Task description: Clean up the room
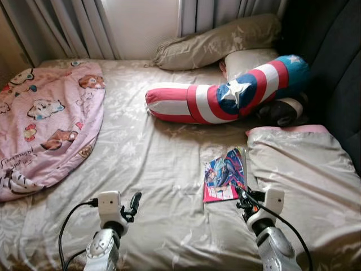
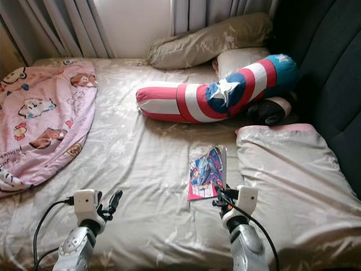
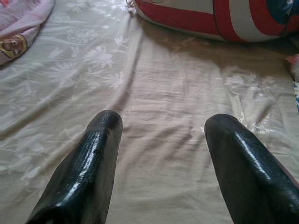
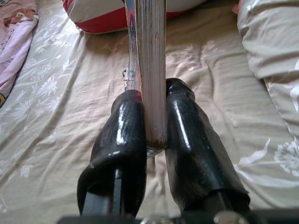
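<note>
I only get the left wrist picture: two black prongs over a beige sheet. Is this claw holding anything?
Observer: No. The left claw is open over the sheet.
Operator: And the other one?
Observer: The right claw is shut on a comic book, gripping it by its edge.
Operator: What's further up the bed?
Observer: A red, white and blue star pillow, with a pink cartoon blanket on the robot's left.
</note>
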Tool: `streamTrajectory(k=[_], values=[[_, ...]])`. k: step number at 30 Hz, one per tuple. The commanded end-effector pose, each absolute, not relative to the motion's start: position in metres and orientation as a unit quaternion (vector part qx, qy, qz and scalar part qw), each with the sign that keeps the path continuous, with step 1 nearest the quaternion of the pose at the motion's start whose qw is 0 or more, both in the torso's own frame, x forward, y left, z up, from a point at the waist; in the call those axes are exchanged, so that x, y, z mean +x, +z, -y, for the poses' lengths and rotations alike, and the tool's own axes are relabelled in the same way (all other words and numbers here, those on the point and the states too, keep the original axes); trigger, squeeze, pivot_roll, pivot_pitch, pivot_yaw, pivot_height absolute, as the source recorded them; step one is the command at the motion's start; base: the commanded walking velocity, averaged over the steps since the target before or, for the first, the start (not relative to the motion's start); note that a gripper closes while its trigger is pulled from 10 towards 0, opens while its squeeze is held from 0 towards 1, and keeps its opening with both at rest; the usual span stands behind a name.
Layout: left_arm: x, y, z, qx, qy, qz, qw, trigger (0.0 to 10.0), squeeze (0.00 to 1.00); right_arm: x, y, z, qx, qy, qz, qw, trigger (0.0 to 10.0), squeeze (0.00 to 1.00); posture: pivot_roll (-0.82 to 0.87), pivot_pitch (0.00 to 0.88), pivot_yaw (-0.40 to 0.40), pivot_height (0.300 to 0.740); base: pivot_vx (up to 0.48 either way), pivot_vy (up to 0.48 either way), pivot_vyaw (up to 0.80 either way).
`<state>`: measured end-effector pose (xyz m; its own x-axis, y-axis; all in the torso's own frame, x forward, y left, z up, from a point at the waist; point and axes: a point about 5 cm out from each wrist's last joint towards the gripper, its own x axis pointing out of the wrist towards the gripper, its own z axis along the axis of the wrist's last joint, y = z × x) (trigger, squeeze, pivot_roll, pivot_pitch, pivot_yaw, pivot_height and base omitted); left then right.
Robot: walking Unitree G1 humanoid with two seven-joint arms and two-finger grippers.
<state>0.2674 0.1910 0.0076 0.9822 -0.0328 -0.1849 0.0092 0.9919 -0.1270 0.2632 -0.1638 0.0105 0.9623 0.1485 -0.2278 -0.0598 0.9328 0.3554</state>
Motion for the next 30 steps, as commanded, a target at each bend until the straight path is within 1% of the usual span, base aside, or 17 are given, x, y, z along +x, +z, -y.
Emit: streamTrajectory(k=[1, 3, 7, 19, 30], values=[[0.264, 0.004, -0.189, -0.067, -0.014, -0.103, 0.992, 10.0, 0.00, 0.266, 0.013, 0.162, 0.172, 0.061, -0.121, 0.976, 10.0, 0.00, 0.06, 0.077, -0.017, 0.675, 0.000, 0.000, 0.00], [0.264, 0.004, -0.189, -0.067, -0.015, -0.103, 0.992, 10.0, 0.00, 0.266, 0.011, 0.159, 0.168, 0.072, -0.134, 0.974, 10.0, 0.00, 0.06, 0.077, -0.016, 0.675, 0.000, 0.000, 0.00], [0.264, 0.005, -0.190, -0.066, -0.017, -0.103, 0.992, 10.0, 0.00, 0.267, 0.012, 0.158, 0.165, 0.071, -0.126, 0.976, 10.0, 0.00, 0.06, 0.077, -0.014, 0.645, 0.000, 0.000, 0.00], [0.267, 0.008, -0.189, -0.065, -0.023, -0.099, 0.993, 10.0, 0.00, 0.271, 0.012, 0.161, 0.172, 0.062, -0.122, 0.975, 10.0, 0.00, 0.07, 0.074, -0.009, 0.645, 0.000, 0.000, 0.00], [0.268, 0.010, -0.187, -0.065, -0.028, -0.097, 0.993, 10.0, 0.00, 0.279, 0.017, 0.157, 0.199, 0.085, -0.105, 0.971, 10.0, 0.00, 0.07, 0.075, -0.005, 0.645, 0.000, 0.000, 0.00]])
